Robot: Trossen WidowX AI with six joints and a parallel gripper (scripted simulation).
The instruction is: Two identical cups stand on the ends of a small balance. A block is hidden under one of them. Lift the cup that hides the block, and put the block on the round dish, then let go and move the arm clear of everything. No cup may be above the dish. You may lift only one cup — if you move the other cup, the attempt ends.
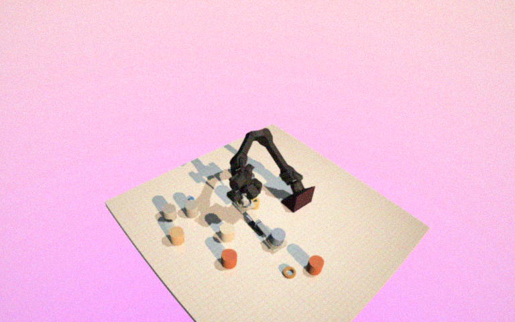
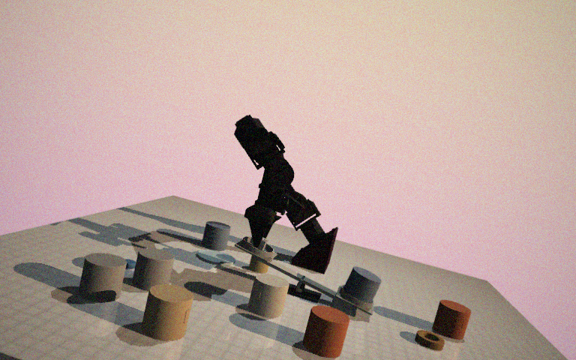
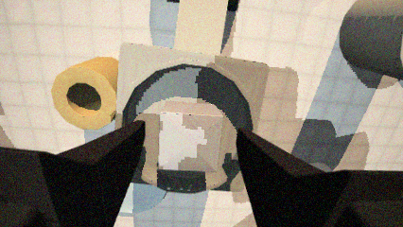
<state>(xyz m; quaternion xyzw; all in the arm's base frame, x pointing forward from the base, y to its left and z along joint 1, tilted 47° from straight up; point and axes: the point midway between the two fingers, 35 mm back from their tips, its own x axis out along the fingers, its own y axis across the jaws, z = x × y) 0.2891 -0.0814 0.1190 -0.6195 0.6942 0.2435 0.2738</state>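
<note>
A pale block [image 3: 189, 147] sits inside the round rim on the raised end of the balance [image 2: 291, 274] [image 3: 201, 24]. My gripper [image 1: 245, 200] [image 2: 260, 243] [image 3: 191, 131] is open and points down over that end, with a fingertip on each side of the block and a gap to both. One blue-grey cup [image 1: 277, 237] [image 2: 361, 284] stands tilted on the lowered end. The other blue-grey cup [image 2: 216, 236] stands upright on the table, off the balance. The light blue round dish [image 2: 211, 256] [image 3: 147, 200] lies beside the raised end, with no cup above it.
A yellow tube [image 1: 255, 203] [image 2: 259, 264] [image 3: 61, 96] stands close beside the raised end. A cream cylinder [image 1: 226, 233] [image 2: 268, 295], an orange cylinder [image 1: 176, 236] [image 2: 167, 312], two grey cylinders, two red cylinders and a brown ring [image 1: 283, 272] stand or lie around the balance.
</note>
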